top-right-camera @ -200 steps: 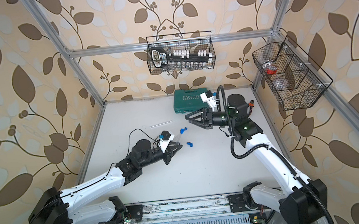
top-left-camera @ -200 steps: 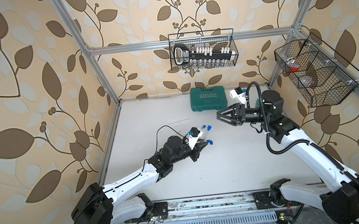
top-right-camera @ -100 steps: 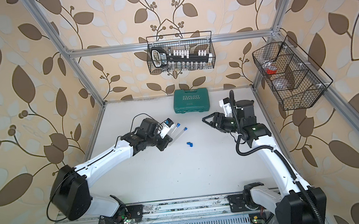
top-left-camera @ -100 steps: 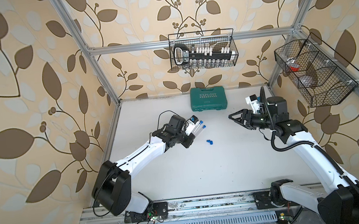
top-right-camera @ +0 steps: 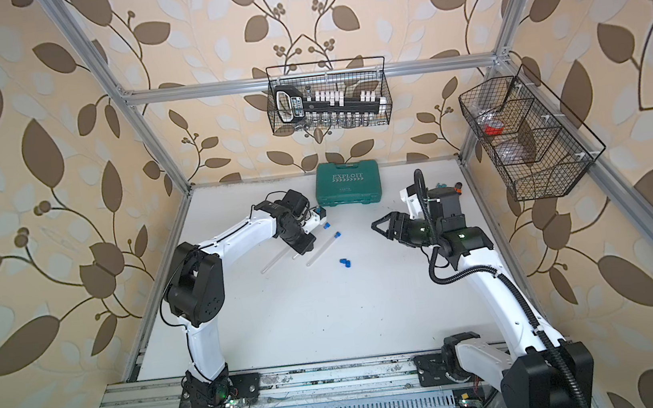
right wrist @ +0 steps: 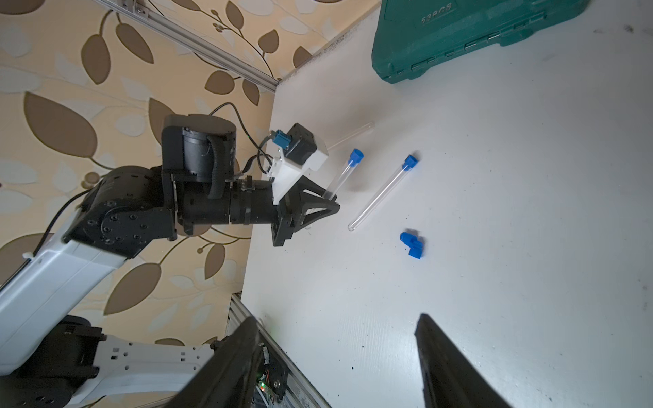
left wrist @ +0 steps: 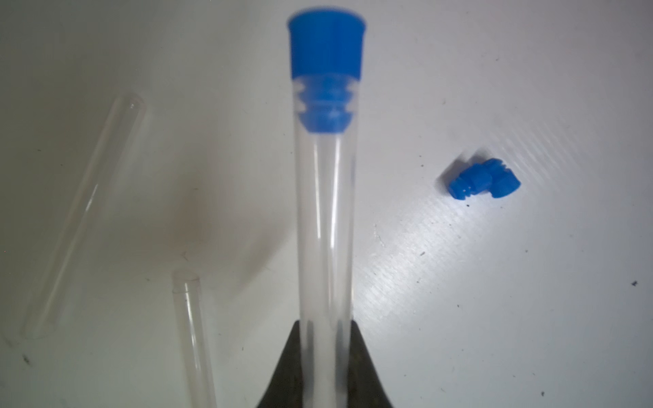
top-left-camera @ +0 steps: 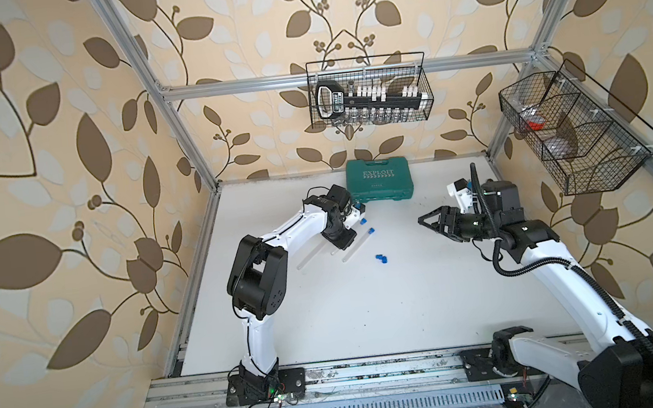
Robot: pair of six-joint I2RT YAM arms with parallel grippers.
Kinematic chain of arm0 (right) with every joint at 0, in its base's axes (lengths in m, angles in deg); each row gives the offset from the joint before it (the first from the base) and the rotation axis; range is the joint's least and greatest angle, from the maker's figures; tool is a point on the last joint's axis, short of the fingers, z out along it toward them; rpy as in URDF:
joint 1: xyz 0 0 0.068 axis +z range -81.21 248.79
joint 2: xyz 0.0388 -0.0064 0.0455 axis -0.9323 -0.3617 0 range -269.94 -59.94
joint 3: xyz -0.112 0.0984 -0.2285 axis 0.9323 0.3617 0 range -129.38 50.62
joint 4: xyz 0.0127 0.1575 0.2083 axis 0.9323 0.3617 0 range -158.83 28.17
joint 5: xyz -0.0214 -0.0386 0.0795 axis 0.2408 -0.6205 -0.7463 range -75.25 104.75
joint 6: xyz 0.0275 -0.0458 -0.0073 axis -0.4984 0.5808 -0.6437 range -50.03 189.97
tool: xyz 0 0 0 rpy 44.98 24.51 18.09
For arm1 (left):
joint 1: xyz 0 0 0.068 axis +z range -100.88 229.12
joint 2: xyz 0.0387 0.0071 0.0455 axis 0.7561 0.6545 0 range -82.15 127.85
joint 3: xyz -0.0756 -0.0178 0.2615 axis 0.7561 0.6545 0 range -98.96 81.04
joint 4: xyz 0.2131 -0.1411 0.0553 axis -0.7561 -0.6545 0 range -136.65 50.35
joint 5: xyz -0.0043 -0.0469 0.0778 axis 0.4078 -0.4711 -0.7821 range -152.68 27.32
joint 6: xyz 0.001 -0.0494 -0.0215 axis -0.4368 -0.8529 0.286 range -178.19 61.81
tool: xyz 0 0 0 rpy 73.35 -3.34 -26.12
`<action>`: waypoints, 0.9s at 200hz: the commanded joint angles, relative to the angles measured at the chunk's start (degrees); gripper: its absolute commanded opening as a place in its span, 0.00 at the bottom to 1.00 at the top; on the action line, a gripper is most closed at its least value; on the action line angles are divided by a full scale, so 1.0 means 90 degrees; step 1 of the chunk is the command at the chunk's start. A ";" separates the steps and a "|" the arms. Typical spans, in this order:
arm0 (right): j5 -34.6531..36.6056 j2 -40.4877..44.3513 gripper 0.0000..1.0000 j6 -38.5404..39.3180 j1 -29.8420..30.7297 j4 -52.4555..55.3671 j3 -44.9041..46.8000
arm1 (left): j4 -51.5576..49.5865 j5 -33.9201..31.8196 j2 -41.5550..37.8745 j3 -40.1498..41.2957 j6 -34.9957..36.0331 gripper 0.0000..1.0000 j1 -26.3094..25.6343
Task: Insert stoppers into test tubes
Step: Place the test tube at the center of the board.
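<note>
White table, leaf-print walls all round, and straight to the glass. The held test tube has a blue stopper seated in its mouth, its ribs showing inside the wall. The left pincer is clamped hard on the tube's lower part. The capped end looks tilted up off the table, though I can't tell whether the round end touches down.

Just beside it a second capped tube lies flat. One bare tube and another bare tube lie on the held tube's other side. Two loose stoppers sit touching each other, near the capped pair.

Big change: a second ago both pincers were almost nose to nose over mid-table. Now they're well apart! The left arm has folded back and carried its tube over to the row. The right pincer has pulled away to its own side, fingers spread wide and nothing between them.

My read: that insertion is finished and the tube is heading for set-down. That makes it halfway, with two tubes and two stoppers to go. The green case sits untouched at the back.
</note>
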 commanded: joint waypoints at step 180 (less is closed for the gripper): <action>0.0004 -0.0031 0.67 0.0181 -0.0038 0.0111 0.0165 | -0.0097 -0.0396 0.1422 -0.1152 -0.0191 0.06 0.0140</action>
